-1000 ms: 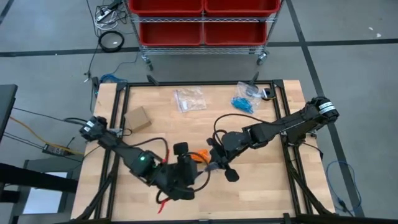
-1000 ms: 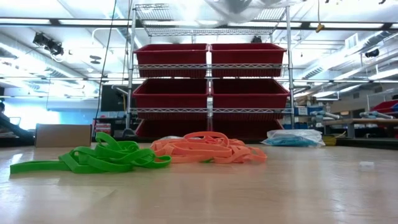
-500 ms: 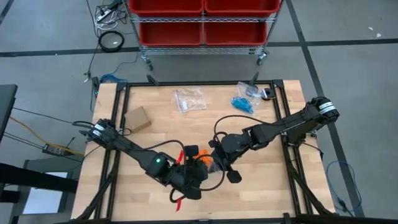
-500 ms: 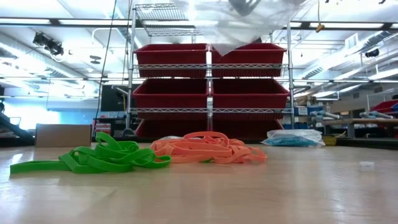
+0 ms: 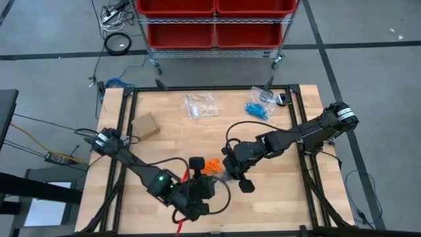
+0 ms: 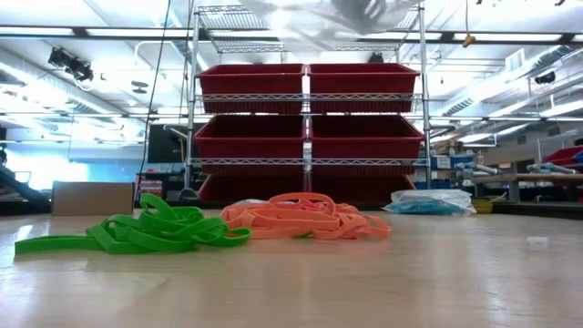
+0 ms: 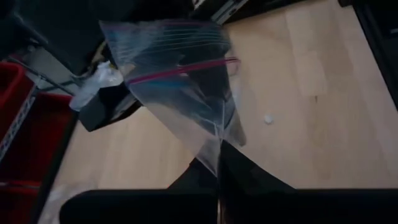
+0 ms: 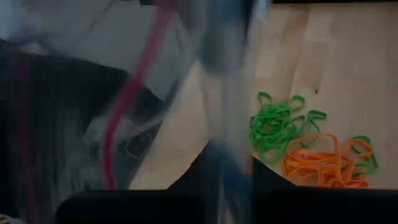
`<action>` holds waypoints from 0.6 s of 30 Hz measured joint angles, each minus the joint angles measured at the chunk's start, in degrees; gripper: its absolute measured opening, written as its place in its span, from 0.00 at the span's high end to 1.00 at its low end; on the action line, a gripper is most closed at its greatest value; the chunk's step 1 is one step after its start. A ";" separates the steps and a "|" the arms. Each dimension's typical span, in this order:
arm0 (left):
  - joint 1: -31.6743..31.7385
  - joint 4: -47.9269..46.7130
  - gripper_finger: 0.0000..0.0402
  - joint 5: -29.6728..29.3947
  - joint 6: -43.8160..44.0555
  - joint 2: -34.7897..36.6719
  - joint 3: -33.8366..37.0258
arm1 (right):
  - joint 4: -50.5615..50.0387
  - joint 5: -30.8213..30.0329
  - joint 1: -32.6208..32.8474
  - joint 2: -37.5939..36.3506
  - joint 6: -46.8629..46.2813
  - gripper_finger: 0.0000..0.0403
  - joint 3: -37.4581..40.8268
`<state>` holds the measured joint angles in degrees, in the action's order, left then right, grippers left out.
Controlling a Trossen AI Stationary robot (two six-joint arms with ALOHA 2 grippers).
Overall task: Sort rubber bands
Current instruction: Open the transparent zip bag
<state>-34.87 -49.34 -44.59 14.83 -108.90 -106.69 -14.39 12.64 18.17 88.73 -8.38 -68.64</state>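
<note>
A clear zip bag (image 7: 174, 68) with a pink closing strip hangs above the table between my two grippers. My left gripper (image 7: 219, 149) is shut on it. My right gripper (image 8: 227, 165) is shut on it from the other side. In the high view the two grippers (image 5: 197, 164) (image 5: 228, 168) meet near the table's middle. Below them lie loose rubber bands: a green clump (image 8: 280, 127) and an orange clump (image 8: 323, 162), side by side on the wood. The low view shows both clumps (image 6: 137, 232) (image 6: 305, 219). My left gripper pinches the bag's film (image 7: 219, 138) between its two fingers, at a point away from the pink zip strip (image 7: 180, 70). The bag fans out from the fingers, clear of the table. My right gripper has a blurred strip of the bag's film (image 8: 224, 112) between its fingers. Which part of the bag that is, I cannot tell. The bag is off the table.
At the far side lie a clear bag with pale contents (image 5: 200, 105), a bag of blue bands (image 5: 260, 105) and a small cardboard box (image 5: 146, 125). A wire cart with red bins (image 5: 214, 26) stands beyond the far edge. Black cables loop around both arms.
My left gripper hardly moved sideways and stayed beside my right gripper. In the low view the bag dipped down into the picture and then rose back to its top edge. The band clumps have not moved.
</note>
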 joint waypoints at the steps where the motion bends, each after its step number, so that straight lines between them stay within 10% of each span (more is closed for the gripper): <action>1: -0.37 -0.22 0.99 -0.95 0.16 0.00 0.00 | 0.00 0.00 0.00 0.00 0.00 0.96 0.00; 18: -5.04 -6.84 1.00 -8.89 5.99 0.05 0.00 | 0.15 -0.83 -0.05 0.00 -0.04 0.92 0.00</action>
<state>-39.91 -56.18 -53.49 20.82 -108.86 -106.69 -14.24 11.81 18.12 88.73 -8.43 -68.64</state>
